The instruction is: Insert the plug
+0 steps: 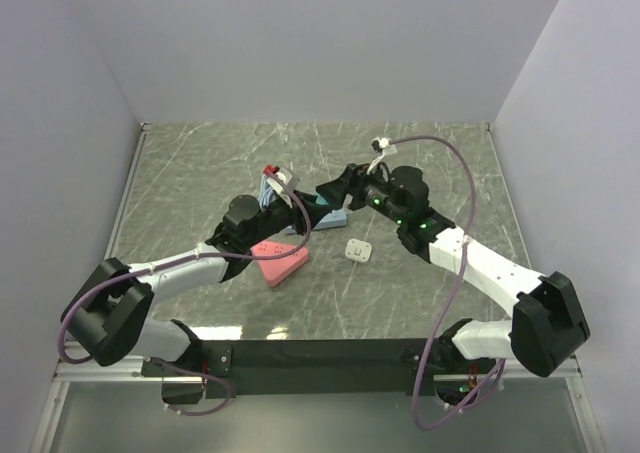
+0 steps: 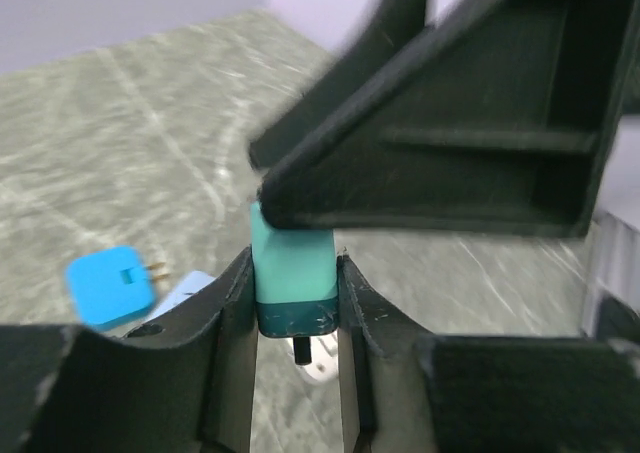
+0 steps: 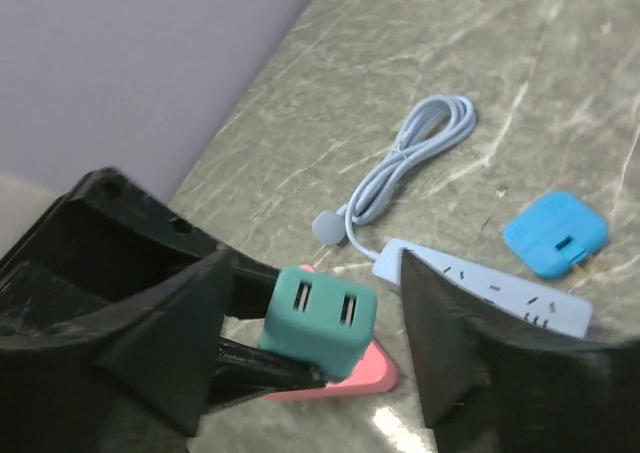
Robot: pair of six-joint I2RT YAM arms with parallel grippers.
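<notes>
The light is soft and even, falling from overhead. The grey tabletop [image 1: 200, 163] shows a pale sheen near its front edge and only faint shadows under the arms. In the left wrist view the right gripper's fingers are smeared and the background is streaky, while the teal plug [image 2: 292, 273] stays fairly sharp. The right wrist view is crisper, though the right gripper's fingers [image 3: 470, 353] go soft, and a small glare spot sits beside the pink wedge [image 3: 375, 375].

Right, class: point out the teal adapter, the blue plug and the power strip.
teal adapter [image 3: 318, 331]: right wrist view, its slotted front face.
blue plug [image 3: 553, 233]: right wrist view, middle of its body.
power strip [image 3: 520, 295]: right wrist view, its top face.
</notes>
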